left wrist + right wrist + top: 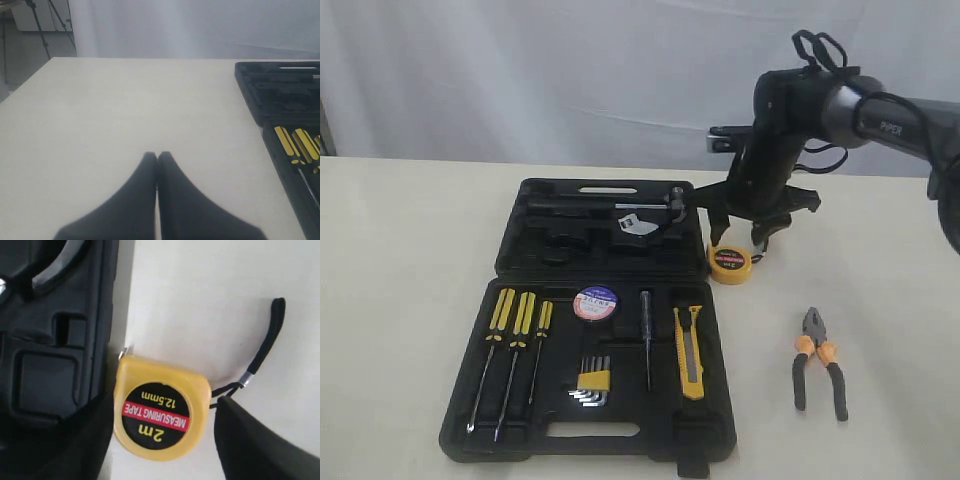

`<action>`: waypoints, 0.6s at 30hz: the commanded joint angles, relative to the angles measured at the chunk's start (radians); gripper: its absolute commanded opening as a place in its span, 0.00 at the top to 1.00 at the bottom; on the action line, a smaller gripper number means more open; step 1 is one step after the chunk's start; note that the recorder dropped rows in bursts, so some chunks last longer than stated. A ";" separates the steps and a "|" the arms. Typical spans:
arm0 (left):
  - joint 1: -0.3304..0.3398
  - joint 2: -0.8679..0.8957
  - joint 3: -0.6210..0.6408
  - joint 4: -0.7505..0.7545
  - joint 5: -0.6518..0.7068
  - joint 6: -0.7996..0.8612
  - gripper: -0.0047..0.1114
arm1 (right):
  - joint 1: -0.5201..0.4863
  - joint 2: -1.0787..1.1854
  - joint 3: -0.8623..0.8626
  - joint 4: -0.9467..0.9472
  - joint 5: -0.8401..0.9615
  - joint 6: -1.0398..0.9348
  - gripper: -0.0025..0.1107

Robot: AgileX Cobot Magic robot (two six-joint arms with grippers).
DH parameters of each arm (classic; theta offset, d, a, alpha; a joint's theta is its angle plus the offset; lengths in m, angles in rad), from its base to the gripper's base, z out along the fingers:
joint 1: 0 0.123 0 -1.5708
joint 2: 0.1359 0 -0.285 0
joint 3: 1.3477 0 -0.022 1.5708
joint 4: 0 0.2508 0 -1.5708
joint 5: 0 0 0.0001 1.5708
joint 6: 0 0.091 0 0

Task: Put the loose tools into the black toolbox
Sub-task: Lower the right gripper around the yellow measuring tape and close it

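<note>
Here, in the exterior view, the black toolbox (520, 440) is lying open on the pale table (400, 260), its lid half towards the back. The black tape roll (595, 302) and the utility knife (689, 338) are sitting in the front half, alongside the screwdrivers (515, 345) and the hex keys (590, 385). The yellow tape measure (730, 263) is resting on the table just beside the right edge of the lid half. The right gripper (742, 238) is hanging directly over it with its jaws spread. The pliers (818, 360) are lying on the table well to the right of the box, untouched.

In the left wrist view, the left gripper (157, 161) is hovering over bare table with its jaws pressed together and holding nothing. The toolbox edge and the screwdriver handles are showing off to one side.

In the right wrist view, the tape measure (160, 407) is lying face up against the toolbox wall, its black strap (265, 340) trailing across the table. The two fingers (75, 440) are straddling it, apart and not clamped. Both are close to its yellow case, with a small gap on each side.
</note>
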 commanded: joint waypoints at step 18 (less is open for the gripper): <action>-0.005 -0.001 0.003 -0.010 -0.008 -0.004 0.96 | -0.008 0.060 -0.005 0.000 -0.001 -0.004 0.37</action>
